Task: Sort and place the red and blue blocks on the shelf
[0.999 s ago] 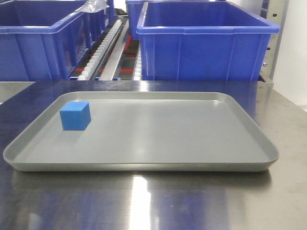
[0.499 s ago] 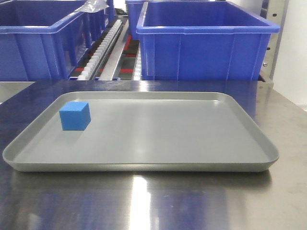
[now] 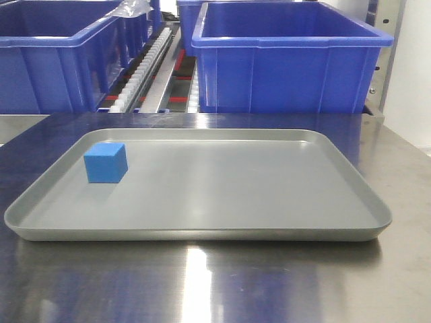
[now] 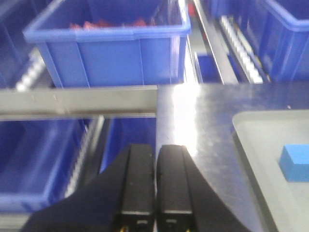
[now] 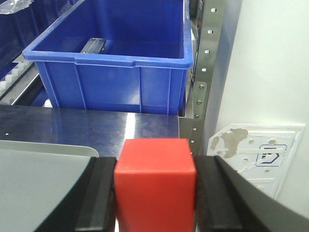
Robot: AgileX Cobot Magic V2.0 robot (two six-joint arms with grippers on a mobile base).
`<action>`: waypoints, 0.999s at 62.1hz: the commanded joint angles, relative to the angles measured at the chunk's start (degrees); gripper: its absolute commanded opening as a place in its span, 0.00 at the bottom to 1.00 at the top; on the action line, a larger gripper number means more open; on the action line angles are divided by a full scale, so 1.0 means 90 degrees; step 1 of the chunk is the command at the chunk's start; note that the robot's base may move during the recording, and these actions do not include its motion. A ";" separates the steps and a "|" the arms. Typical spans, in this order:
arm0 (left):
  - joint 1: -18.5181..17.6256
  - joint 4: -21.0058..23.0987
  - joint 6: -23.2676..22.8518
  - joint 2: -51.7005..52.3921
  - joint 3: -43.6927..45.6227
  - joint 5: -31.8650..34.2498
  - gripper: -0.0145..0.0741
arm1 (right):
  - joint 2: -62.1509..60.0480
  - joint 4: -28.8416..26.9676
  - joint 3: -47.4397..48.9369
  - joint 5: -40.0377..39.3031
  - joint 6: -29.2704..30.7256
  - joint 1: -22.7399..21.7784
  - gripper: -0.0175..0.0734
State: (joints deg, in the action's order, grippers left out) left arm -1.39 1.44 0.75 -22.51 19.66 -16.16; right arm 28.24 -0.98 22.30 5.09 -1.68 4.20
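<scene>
A shallow grey tray (image 3: 222, 182) lies flat on the steel desk (image 3: 202, 282), which shines under the lights. Behind the desk stand the left blue bin (image 3: 47, 74) and the right blue bin (image 3: 289, 74). Crumpled clear plastic (image 3: 133, 8) pokes up at the left one's far corner. A black metal part (image 5: 94, 46) lies inside the right blue bin. The left wrist view shows another bin (image 4: 111, 53) holding red pieces (image 4: 111, 23). A stained white plate (image 5: 256, 154) sits on the wall.
</scene>
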 commanded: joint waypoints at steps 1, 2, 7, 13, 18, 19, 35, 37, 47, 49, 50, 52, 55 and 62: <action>-0.0017 0.0100 -0.0083 -0.0543 0.0616 -0.0210 0.30 | -0.0004 0.0051 0.0183 -0.0506 0.0044 -0.0050 0.25; -0.0017 0.0100 -0.0083 -0.0676 0.0684 -0.0325 0.30 | -0.0004 0.0051 0.0183 -0.0506 0.0044 -0.0050 0.25; -0.0017 0.0100 -0.0083 -0.1209 0.1017 -0.0927 0.30 | -0.0004 0.0051 0.0183 -0.0506 0.0044 -0.0050 0.25; -0.0017 0.0100 -0.0083 -0.1753 0.1291 -0.1443 0.30 | -0.0004 0.0051 0.0183 -0.0506 0.0044 -0.0050 0.25; -0.0017 0.0100 -0.0083 -0.2202 0.1495 -0.1814 0.30 | -0.0004 0.0051 0.0183 -0.0506 0.0044 -0.0050 0.25; -0.0017 0.0100 -0.0083 -0.2309 0.1531 -0.1873 0.30 | -0.0004 0.0051 0.0183 -0.0506 0.0044 -0.0050 0.25; -0.0636 0.0100 -0.0195 -0.3436 0.2425 -0.3101 0.30 | -0.0004 0.0051 0.0183 -0.0506 0.0044 -0.0050 0.25; -0.0785 0.0100 -0.0381 -0.3599 0.2559 -0.3163 0.30 | -0.0004 0.0051 0.0183 -0.0506 0.0044 -0.0050 0.25; -0.1303 0.0100 -0.1429 -0.4464 0.3182 -0.3258 0.30 | -0.0004 0.0051 0.0183 -0.0506 0.0044 -0.0050 0.25; -0.1370 0.0100 -0.1602 -0.4673 0.3329 -0.3289 0.30 | -0.0004 0.0051 0.0183 -0.0506 0.0044 -0.0050 0.25; -0.1396 0.0100 -0.1664 -0.4757 0.3420 -0.3303 0.30 | -0.0004 0.0051 0.0183 -0.0506 0.0044 -0.0050 0.25; -0.1453 0.0088 -0.1776 -0.4924 0.3540 -0.3321 0.30 | -0.0004 0.0051 0.0183 -0.0506 0.0044 -0.0050 0.25; -0.1570 0.0065 -0.1942 -0.5218 0.3735 -0.3333 0.30 | -0.0004 0.0051 0.0183 -0.0506 0.0044 -0.0050 0.25; -0.1918 -0.0056 -0.2062 -0.5864 0.4188 -0.3333 0.30 | -0.0004 0.0051 0.0183 -0.0506 0.0044 -0.0050 0.25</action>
State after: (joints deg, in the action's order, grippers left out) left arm -16.51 1.32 -16.30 -73.13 53.17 -48.04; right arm 28.24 -0.98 22.30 5.09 -1.59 4.20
